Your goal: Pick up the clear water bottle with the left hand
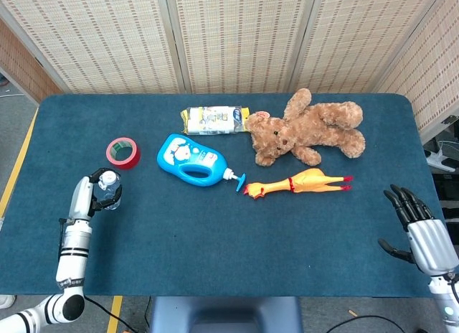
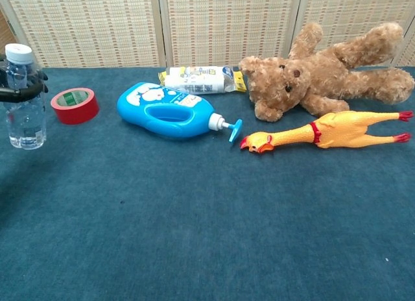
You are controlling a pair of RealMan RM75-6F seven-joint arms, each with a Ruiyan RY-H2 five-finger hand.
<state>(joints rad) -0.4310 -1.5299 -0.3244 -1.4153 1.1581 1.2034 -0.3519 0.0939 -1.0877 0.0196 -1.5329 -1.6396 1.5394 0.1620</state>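
Note:
The clear water bottle [image 1: 110, 191] with a white cap stands upright near the table's left edge, and my left hand [image 1: 87, 197] grips it around its upper part. In the chest view the bottle [image 2: 26, 119] shows at the far left, with the dark fingers [image 2: 29, 89] of the left hand wrapped just below the cap. I cannot tell whether its base touches the cloth. My right hand [image 1: 418, 230] hangs off the table's right edge, fingers spread, holding nothing.
A red tape roll [image 1: 122, 152] lies just behind the bottle. Further right are a blue pump bottle [image 1: 192, 160], a wrapped packet [image 1: 214, 120], a brown teddy bear [image 1: 308, 128] and a yellow rubber chicken [image 1: 300, 183] on the blue table [image 1: 237, 240].

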